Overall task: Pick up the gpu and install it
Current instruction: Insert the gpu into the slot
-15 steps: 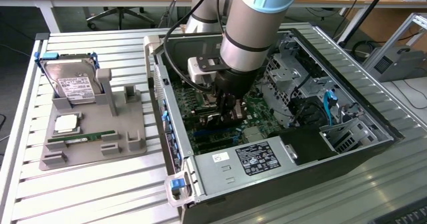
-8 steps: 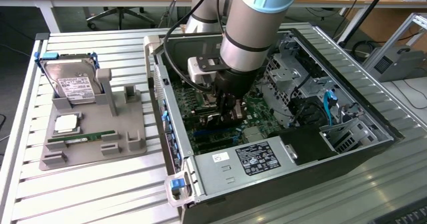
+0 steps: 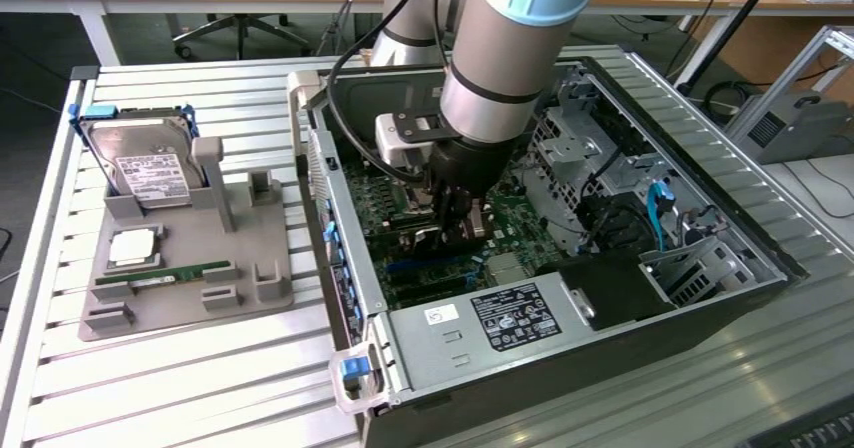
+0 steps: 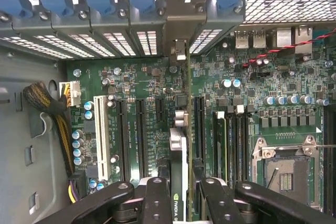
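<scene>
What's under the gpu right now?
Under the gpu, clamped in the gripper, the green motherboard shows, with black slots on either side. Whatever lies directly beneath is covered by the gpu itself.

Silver-grey tubular arm [image 3: 497,68] with pale blue joint cap, black cable [image 3: 344,78] alongside, black hand [image 3: 454,223] with screwed linkages

Bright even daylight, soft shadows inside computer case [image 3: 380,93]
</scene>
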Robot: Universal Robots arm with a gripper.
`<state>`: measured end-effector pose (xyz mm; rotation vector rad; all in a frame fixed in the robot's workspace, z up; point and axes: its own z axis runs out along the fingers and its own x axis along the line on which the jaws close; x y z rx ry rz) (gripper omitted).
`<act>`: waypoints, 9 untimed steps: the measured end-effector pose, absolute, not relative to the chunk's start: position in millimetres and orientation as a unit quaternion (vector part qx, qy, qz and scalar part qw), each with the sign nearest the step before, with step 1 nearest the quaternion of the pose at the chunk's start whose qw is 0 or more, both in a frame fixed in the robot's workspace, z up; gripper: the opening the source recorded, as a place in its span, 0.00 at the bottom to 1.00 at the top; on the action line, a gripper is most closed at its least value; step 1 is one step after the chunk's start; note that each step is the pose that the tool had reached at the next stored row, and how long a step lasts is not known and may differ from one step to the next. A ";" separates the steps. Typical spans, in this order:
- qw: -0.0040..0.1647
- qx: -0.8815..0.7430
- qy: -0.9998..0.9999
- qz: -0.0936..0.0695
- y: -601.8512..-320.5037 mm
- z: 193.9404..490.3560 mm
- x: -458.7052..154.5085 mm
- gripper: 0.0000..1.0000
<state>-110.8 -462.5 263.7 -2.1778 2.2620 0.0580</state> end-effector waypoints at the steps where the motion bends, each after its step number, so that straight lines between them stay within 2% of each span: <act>1: 0.000 -0.693 0.720 0.019 -462.5 264.0 -110.8 0.27; 9: -0.002 -0.693 0.721 0.021 -462.5 265.1 -110.8 0.27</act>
